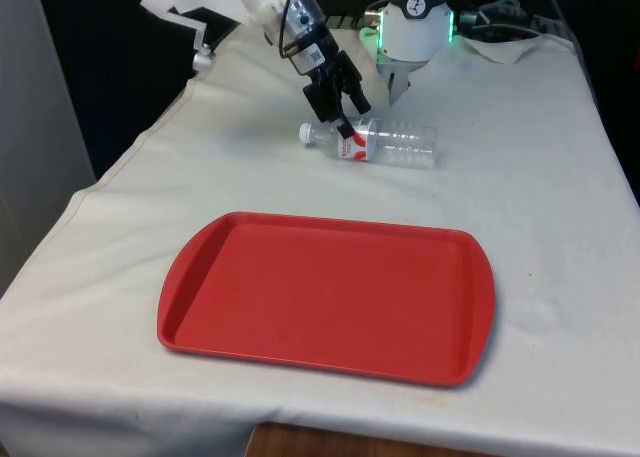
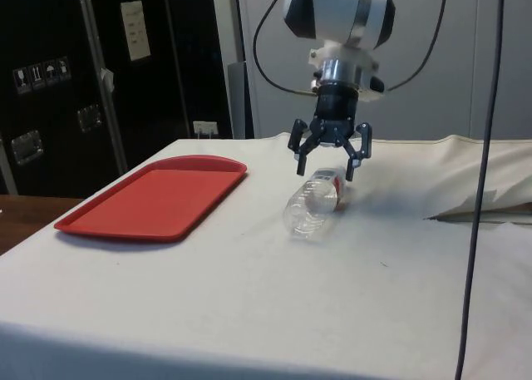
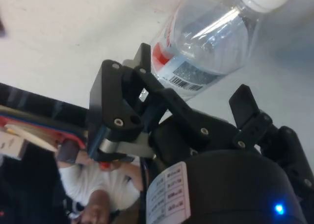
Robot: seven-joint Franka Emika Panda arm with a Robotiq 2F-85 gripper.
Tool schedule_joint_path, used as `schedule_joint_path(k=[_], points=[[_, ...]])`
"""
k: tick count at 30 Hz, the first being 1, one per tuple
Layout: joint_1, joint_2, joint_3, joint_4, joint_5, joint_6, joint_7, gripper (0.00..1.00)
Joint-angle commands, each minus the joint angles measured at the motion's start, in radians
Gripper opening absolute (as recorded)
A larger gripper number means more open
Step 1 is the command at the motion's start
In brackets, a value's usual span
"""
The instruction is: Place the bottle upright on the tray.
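Observation:
A clear plastic bottle (image 1: 385, 143) with a white cap and a red-and-white label lies on its side on the white cloth, beyond the red tray (image 1: 330, 295). Its cap points to the front view's left. My black gripper (image 1: 347, 115) hangs open just above the bottle's neck end, one finger on each side, not touching it. In the side view the gripper (image 2: 328, 162) straddles the far end of the bottle (image 2: 313, 204), with the tray (image 2: 158, 197) to its left. The wrist view shows the bottle (image 3: 206, 42) past the spread fingers (image 3: 128, 82).
The table's edges run along both sides of the front view. Crumpled white cloth (image 1: 510, 47) lies beside the robot base at the far right. A person in a white shirt (image 3: 105, 192) appears in the wrist view beyond the table.

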Motion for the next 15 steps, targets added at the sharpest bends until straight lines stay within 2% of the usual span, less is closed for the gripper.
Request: schedule_joint_path(k=[1, 2, 3, 10, 11, 12, 15], points=[[-0.010, 0.005, 0.002, 0.006, 0.019, -0.016, -0.019, 1.00], [-0.001, 0.006, -0.004, 0.003, 0.007, -0.009, -0.009, 1.00], [-0.010, 0.010, -0.002, 0.009, 0.025, -0.025, -0.027, 1.00], [-0.014, 0.064, -0.037, 0.043, 0.073, -0.109, -0.094, 1.00], [-0.004, 0.055, -0.036, 0.034, 0.054, -0.087, -0.072, 1.00], [-0.014, 0.064, -0.037, 0.043, 0.073, -0.109, -0.094, 1.00], [-0.016, 0.089, -0.052, 0.058, 0.092, -0.149, -0.122, 1.00]])
